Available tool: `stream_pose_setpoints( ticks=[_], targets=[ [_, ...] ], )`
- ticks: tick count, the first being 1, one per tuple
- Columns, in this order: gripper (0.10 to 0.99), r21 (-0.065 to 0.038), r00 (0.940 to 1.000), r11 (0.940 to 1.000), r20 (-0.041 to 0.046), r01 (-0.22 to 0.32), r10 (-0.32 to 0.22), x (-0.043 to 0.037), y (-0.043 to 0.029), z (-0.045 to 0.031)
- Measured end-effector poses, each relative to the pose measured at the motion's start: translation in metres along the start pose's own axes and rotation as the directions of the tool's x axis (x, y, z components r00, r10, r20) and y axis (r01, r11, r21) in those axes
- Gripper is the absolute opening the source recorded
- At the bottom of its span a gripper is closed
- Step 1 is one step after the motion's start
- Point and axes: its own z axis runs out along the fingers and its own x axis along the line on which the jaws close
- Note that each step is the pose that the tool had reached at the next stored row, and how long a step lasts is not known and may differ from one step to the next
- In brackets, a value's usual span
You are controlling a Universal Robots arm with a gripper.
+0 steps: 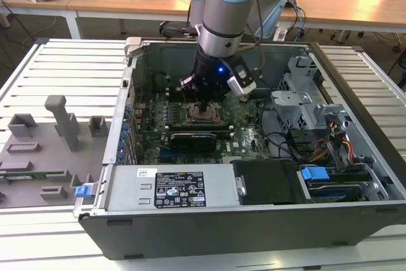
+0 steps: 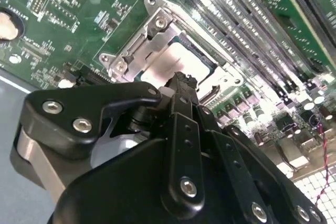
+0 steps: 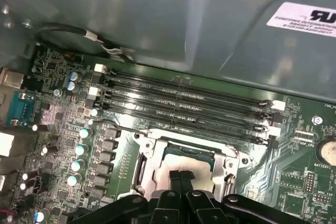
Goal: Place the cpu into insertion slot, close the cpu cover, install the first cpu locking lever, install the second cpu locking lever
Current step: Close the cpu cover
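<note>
Fingers of your hand are pressing together, closed on nothing, their tips hovering right over the cpu. You are seeing the cpu sitting in the insertion slot, with the cpu cover lying closed around it. Beyond the insertion slot, long memory slots are running across the motherboard, inside the computer case.
</note>
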Motion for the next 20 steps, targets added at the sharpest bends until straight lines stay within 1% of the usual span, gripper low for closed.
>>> stream_pose_setpoints(
  ticks=[1, 2, 3, 4, 6, 7, 8, 9, 10, 11, 12, 15, 17, 20],
  targets=[
    [0.106, 0.023, 1.0000, 0.9997, -0.0003, -0.002, 0.002, 0.0005, 0.0002, 0.0001],
    [0.106, 0.040, 1.0000, 0.9992, 0.0033, -0.003, 0.003, 0.0006, 0.0002, 0.0001],
    [0.106, 0.046, 0.9999, 0.9989, 0.0111, -0.005, 0.004, 0.0006, 0.0003, 0.0000],
    [0.106, 0.047, 0.9999, 0.9989, 0.0149, -0.006, 0.005, 0.0009, 0.0004, 0.0001],
    [0.106, 0.048, 0.9999, 0.9988, 0.0160, -0.006, 0.005, 0.0011, 0.0005, 0.0001],
    [0.106, 0.048, 0.9998, 0.9988, 0.0181, -0.006, 0.005, 0.0012, 0.0005, 0.0001],
    [0.106, 0.049, 0.9997, 0.9988, 0.0247, -0.006, 0.005, 0.0014, 0.0006, 0.0000],
    [0.106, 0.048, 0.9986, 0.9987, 0.0520, -0.016, 0.013, 0.0016, 0.0010, -0.0002],
    [0.106, 0.046, 0.9973, 0.9978, 0.0577, -0.048, 0.045, 0.0023, 0.0021, -0.0092],
    [0.106, 0.045, 0.9957, 0.9964, 0.0624, -0.072, 0.069, 0.0034, 0.0035, -0.0238],
    [0.106, 0.044, 0.9952, 0.9960, 0.0631, -0.077, 0.075, 0.0035, 0.0036, -0.0248],
    [0.106, 0.044, 0.9952, 0.9960, 0.0632, -0.078, 0.075, 0.0039, 0.0037, -0.0248],
    [0.106, 0.044, 0.9946, 0.9955, 0.0643, -0.084, 0.081, 0.0083, 0.0060, -0.0243],
    [0.106, 0.043, 0.9935, 0.9946, 0.0664, -0.095, 0.092, 0.0100, 0.0070, -0.0248]
  ],
)
